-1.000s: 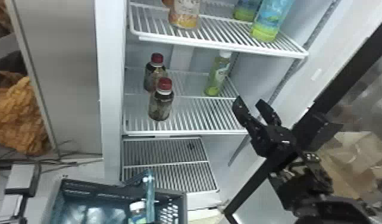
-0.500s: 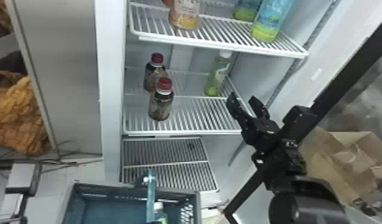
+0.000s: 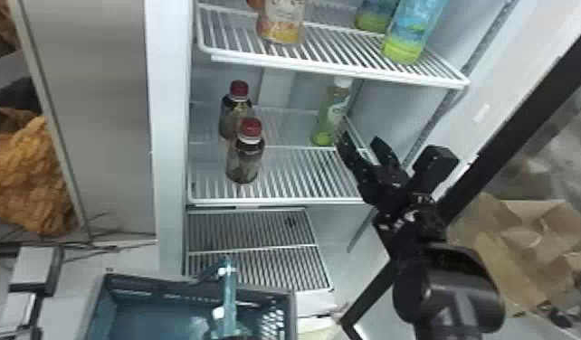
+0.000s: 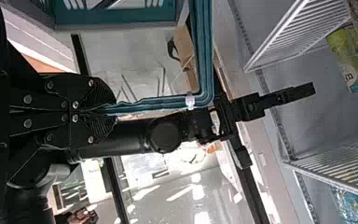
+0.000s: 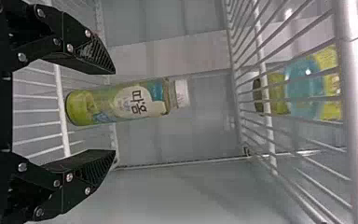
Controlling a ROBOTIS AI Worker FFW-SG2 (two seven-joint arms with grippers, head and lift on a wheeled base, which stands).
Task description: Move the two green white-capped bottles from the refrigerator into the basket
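Note:
On the middle refrigerator shelf stands a green white-capped bottle (image 3: pixel 332 113). My right gripper (image 3: pixel 362 139) is open in front of it, slightly to its right. From the right wrist, the bottle (image 5: pixel 130 100) shows beyond the fingertips, level with the opening of the right gripper (image 5: pixel 114 112); none of it is gripped. The teal basket (image 3: pixel 289 296) is low in front of the refrigerator, its handle (image 3: pixel 230 289) raised. In the left wrist view my left gripper (image 4: pixel 109 110) is shut on the basket handle (image 4: pixel 168 101).
Two red-capped dark bottles (image 3: pixel 245 156) share the middle shelf on the left. Above, the upper shelf's front edge (image 3: pixel 339 74) carries an orange-labelled bottle (image 3: pixel 280 22) and blue-green bottles (image 3: pixel 414 31). The black door frame (image 3: pixel 520 122) slants behind my right arm.
My right gripper has moved left, closer to the shelf bottle. The basket shifted right, then slightly back left. A white-capped bottle seen inside it earlier is partly hidden by the handle now.

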